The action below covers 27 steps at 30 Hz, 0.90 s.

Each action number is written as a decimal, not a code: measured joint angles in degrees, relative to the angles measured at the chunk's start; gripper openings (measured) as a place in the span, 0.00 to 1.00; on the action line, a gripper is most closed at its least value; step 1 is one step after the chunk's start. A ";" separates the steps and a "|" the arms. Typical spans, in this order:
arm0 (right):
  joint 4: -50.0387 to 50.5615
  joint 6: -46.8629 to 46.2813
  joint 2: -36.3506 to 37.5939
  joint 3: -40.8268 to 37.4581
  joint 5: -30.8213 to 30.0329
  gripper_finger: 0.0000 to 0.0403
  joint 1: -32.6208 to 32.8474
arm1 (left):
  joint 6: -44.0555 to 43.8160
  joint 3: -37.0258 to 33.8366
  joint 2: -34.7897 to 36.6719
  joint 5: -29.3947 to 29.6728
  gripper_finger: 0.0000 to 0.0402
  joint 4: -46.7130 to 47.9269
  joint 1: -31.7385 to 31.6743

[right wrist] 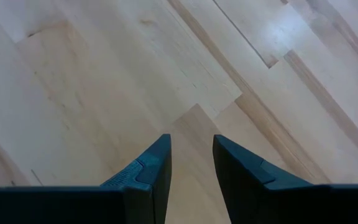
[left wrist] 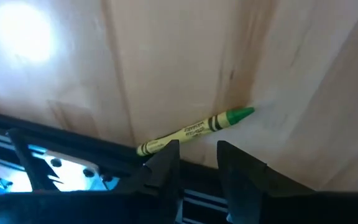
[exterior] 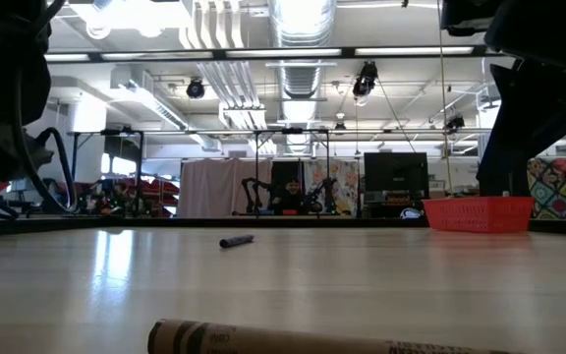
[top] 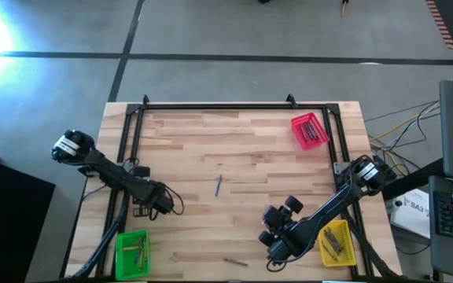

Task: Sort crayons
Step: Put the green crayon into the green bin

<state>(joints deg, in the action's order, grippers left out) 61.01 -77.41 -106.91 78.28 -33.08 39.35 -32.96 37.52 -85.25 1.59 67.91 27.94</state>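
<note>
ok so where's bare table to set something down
Free: the far-left stretch between the table edge and the red tray, and the middle around the lone blue crayon. Crowded: near corners, with the green tray, yellow tray and both arms.

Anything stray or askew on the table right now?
Three thin crayons lie loose on the wooden table, outside the trays: a blue crayon mid-table, a brown crayon at the near edge, and a green-tipped yellow-wrapped crayon lying slantwise just ahead of the left end effector.
</note>
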 joint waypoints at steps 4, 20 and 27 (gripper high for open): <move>-0.04 -0.05 0.00 0.00 0.02 0.28 0.01 | 2.50 -1.69 0.00 -0.82 0.23 -2.45 0.00; -0.02 0.07 0.00 0.00 0.55 0.28 0.13 | 2.48 -3.44 0.11 -0.75 0.15 -6.96 0.00; -0.21 0.40 0.00 0.00 2.50 0.28 0.11 | 2.32 -2.24 0.11 2.03 0.02 -8.48 -0.02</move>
<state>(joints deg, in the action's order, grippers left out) 60.80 -77.01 -106.91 78.28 -30.58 39.47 -30.65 35.29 -85.14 3.63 59.43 27.92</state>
